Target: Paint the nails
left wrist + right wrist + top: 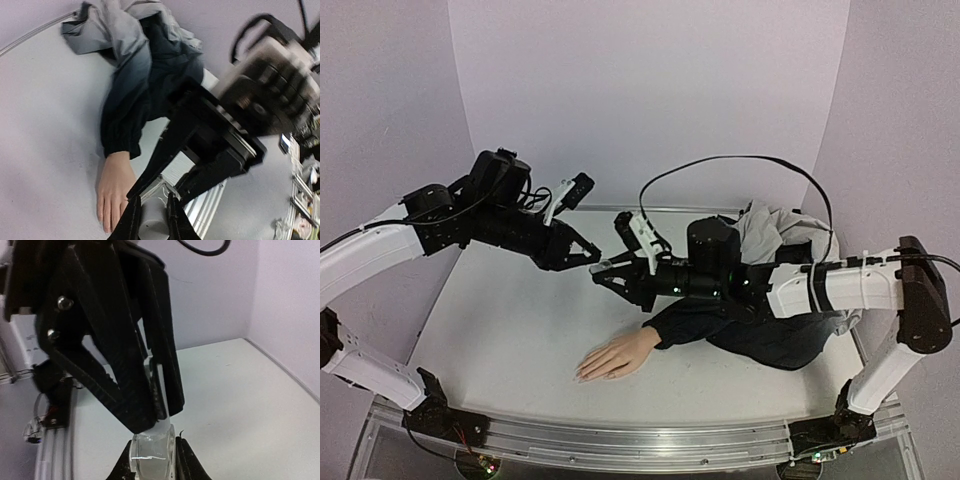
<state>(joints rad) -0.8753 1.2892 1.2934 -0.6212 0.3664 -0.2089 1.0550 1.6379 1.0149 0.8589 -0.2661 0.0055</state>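
A peach mannequin hand [617, 356] lies palm down near the table's front, in a dark navy sleeve [715, 322]. Its pale nails [583, 375] face left and are too small to make out. Above and behind the hand, the two grippers meet tip to tip in the air. My right gripper [152, 450] is shut on a small clear glass bottle [150, 462]. My left gripper [152, 200] is shut on the bottle's pale cap [152, 225]. In the left wrist view the hand [114, 192] lies to the left of the cap.
A grey and navy jacket [780, 235] is heaped at the back right, joined to the sleeve. A black cable [740, 160] arcs over the right arm. An aluminium rail [620, 440] runs along the near edge. Lilac walls close in the back and both sides.
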